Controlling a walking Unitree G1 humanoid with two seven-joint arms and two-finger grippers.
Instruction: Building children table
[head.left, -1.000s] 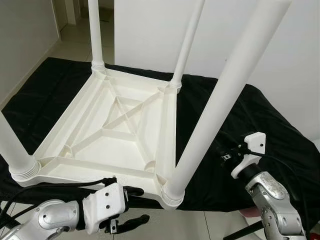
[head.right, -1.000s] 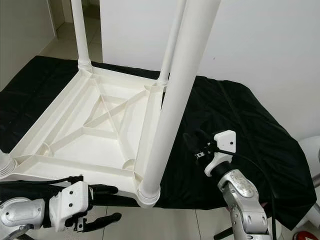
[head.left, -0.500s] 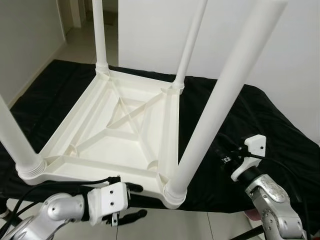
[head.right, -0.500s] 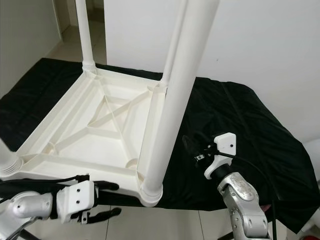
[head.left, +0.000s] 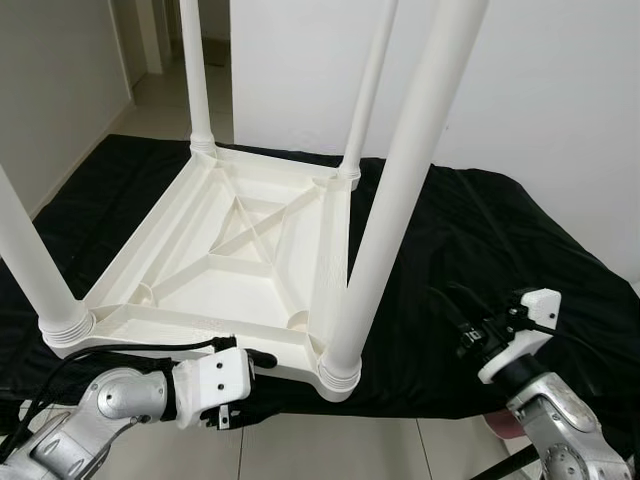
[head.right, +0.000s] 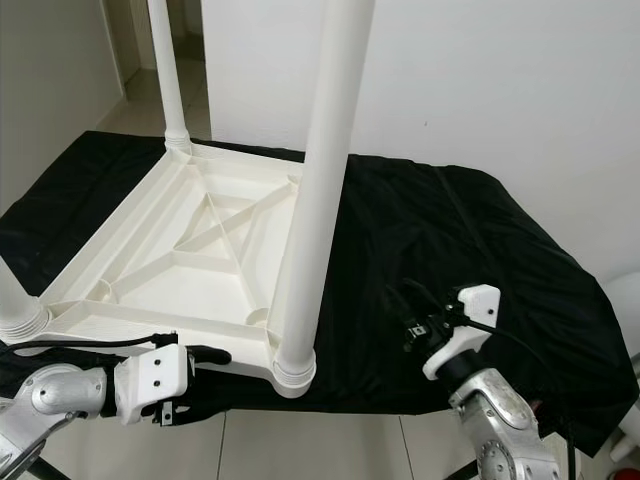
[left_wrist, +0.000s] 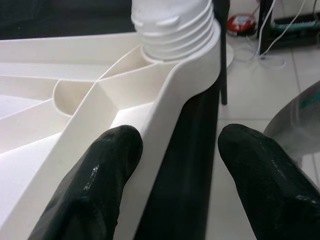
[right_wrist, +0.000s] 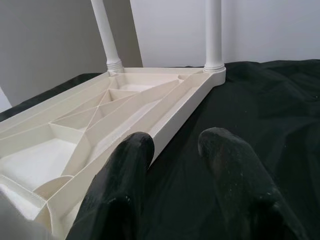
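Upturned kids' table being gripped at near edge

L pincer (left_wrist: 172, 175) is being held open astride the table (head.left: 240, 250) rim by the near leg (head.left: 400, 190); R pincer (right_wrist: 172, 165) is open over the cloth, clear of the table. Table is lying on black-draped bench (head.left: 480, 230); rim should be seated deep before closing.

Open black cloth (head.left: 500, 240) right of table (head.left: 240, 250); four upright legs (head.left: 400, 190)

Upturned table (head.left: 250, 250) on cloth (head.left: 480, 250)
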